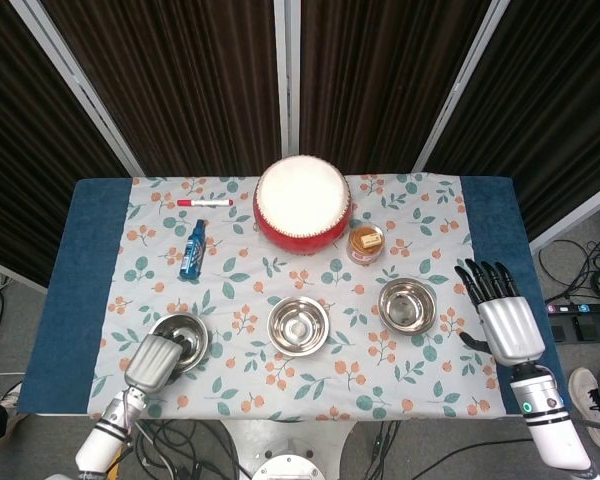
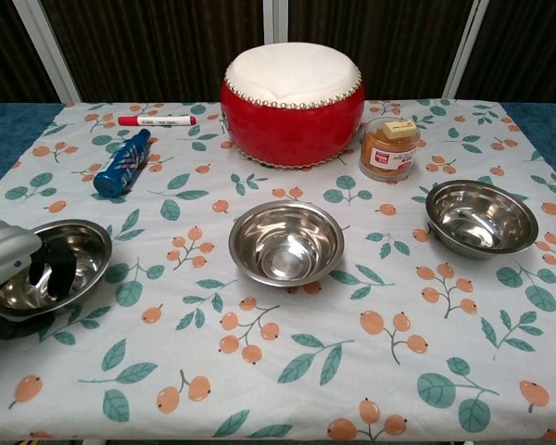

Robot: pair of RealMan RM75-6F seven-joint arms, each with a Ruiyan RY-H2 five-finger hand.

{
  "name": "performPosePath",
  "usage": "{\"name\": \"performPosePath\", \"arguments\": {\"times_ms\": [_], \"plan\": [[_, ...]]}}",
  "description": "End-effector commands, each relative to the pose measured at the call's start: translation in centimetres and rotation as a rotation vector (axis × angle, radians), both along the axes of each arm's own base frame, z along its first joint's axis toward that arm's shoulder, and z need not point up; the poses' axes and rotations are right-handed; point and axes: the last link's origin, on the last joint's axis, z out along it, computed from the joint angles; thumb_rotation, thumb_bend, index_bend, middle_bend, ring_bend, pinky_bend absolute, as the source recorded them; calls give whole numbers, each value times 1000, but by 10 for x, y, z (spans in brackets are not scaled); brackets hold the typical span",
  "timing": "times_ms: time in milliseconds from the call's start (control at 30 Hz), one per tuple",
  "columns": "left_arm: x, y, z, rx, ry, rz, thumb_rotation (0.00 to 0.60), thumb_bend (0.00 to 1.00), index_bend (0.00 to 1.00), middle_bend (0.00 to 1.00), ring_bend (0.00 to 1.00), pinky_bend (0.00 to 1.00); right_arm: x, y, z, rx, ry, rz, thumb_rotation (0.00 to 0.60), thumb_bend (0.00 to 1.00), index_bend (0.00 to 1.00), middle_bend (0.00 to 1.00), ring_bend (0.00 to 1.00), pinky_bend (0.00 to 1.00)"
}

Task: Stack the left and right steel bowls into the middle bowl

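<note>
Three steel bowls stand in a row on the floral cloth. The left bowl [image 1: 187, 330] [image 2: 76, 252] has my left hand [image 1: 153, 361] [image 2: 15, 267] on its near-left rim: the fingers [image 2: 54, 267] curl over into the bowl and the thumb lies outside under the rim. This bowl still sits on the cloth. The middle bowl [image 1: 298, 325] [image 2: 285, 243] and the right bowl [image 1: 407, 305] [image 2: 482, 218] are empty and untouched. My right hand [image 1: 505, 320] hovers at the table's right edge, right of the right bowl, fingers spread and holding nothing. The chest view does not show it.
Behind the bowls stand a red drum [image 1: 302, 200] [image 2: 292, 102] and an orange jar [image 1: 365, 243] [image 2: 389, 148]. A blue bottle [image 1: 192, 250] [image 2: 122, 162] and a red marker [image 1: 204, 203] [image 2: 156, 120] lie at the back left.
</note>
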Motion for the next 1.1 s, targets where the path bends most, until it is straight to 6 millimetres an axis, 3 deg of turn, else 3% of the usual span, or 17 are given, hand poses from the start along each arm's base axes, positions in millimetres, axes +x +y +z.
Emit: {"name": "performPosePath", "arguments": {"times_ms": [33,433,600,700,867,1100], "plan": [[0,2,-3,7,15,-10,600,323,625,644,558,663,-1,0,1,-1,1,-2,600,40,0,31,0,0],[7,1,-5,43,28,-61,600,357,700,728,643,747,-2,0,3,-4,-4,-7,600,41,0,31,0,0],[19,4,-1,63,6,-107,600,359,710,739,655,755,-3,-1,5,-15,-12,-8,600,41,0,31,0,0],[33,11,3,76,-2,-161,600,359,716,744,661,760,0,-2,10,-36,-31,7,600,42,0,31,0,0],[73,26,2,72,-25,-270,600,360,719,747,662,761,7,-4,21,-83,-93,33,600,41,0,31,0,0],[136,36,-29,11,-89,-351,600,362,720,747,662,762,13,-4,45,-158,-196,45,600,42,0,32,0,0]]}}
